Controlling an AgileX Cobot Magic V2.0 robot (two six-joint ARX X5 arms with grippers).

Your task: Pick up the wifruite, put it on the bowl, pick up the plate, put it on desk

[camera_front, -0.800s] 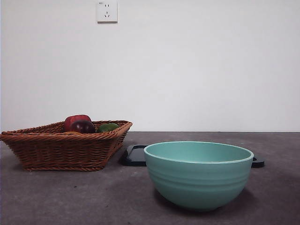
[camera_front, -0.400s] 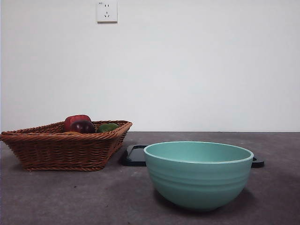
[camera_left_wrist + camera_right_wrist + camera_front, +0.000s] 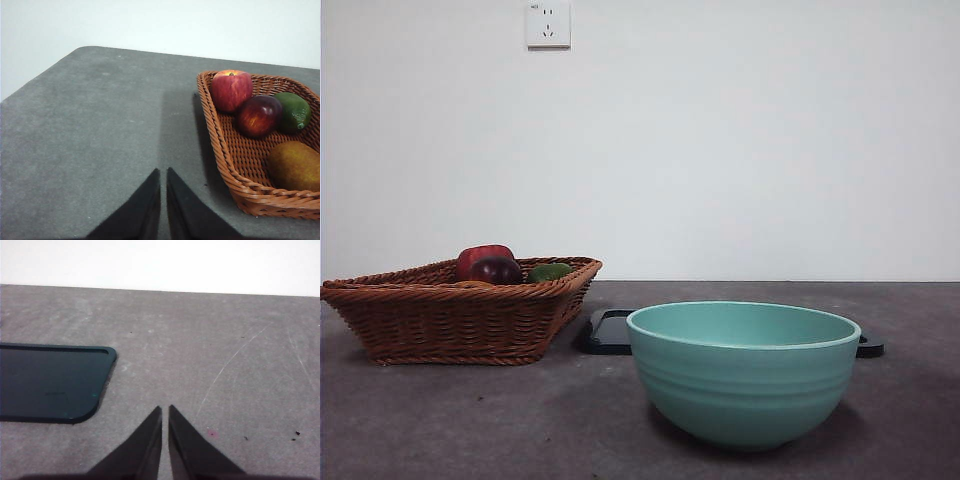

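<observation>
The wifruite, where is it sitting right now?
In the left wrist view, the wifruite lies in the wicker basket, beside the dark purple-red fruit and the green fruit.

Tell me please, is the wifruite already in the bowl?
No, the wifruite lies in the basket beside the other fruit, and the bowl looks empty.

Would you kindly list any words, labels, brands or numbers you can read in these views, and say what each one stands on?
No text can be read in any view.
Wall socket: a tiny dark mark at its top left corner, too small to read.
Dark plate: a faint mark on its surface, too blurred to read.
Bowl, basket and the fruit in it: no labels or stickers visible.
</observation>
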